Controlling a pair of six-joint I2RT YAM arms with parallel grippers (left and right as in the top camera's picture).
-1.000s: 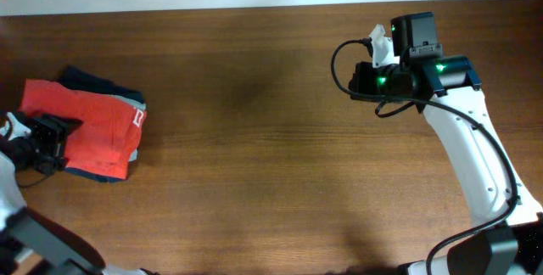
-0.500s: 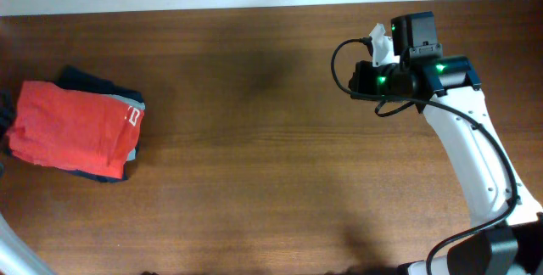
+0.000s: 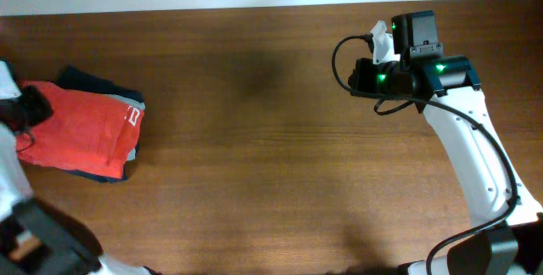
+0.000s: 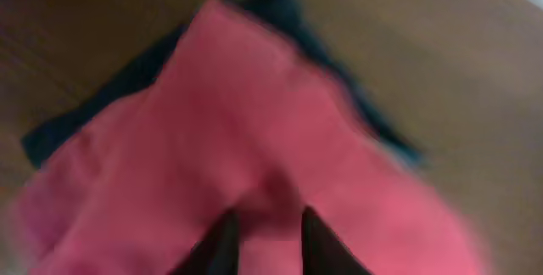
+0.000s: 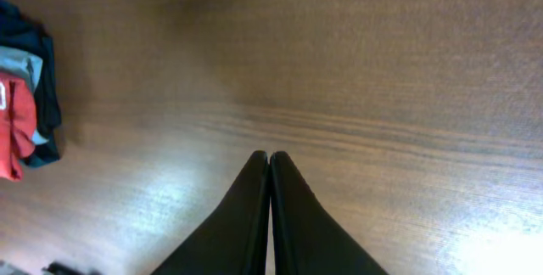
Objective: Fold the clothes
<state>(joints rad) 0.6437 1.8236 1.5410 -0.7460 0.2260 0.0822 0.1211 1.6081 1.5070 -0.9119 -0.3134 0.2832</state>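
The orange-red T-shirt (image 3: 85,131) lies folded on a pile at the table's far left, with a small white patch (image 3: 134,115) at its right edge. White lettering shows there. My left gripper (image 3: 27,110) is at the shirt's left edge. The left wrist view is blurred. There its fingers (image 4: 266,228) stand a little apart, with the red cloth (image 4: 271,139) below the tips. My right gripper (image 5: 269,158) is shut and empty over bare wood at the upper right (image 3: 380,47), far from the shirt.
Folded navy (image 3: 85,78) and grey (image 3: 133,98) garments lie under the shirt. The pile also shows at the left edge of the right wrist view (image 5: 30,88). The brown wooden table (image 3: 254,156) spans the whole view. A white wall strip runs along the back edge.
My left arm left the overhead view half a second ago and is now back at the shirt's left edge. The shirt's left edge shifted slightly. The right arm has not moved.
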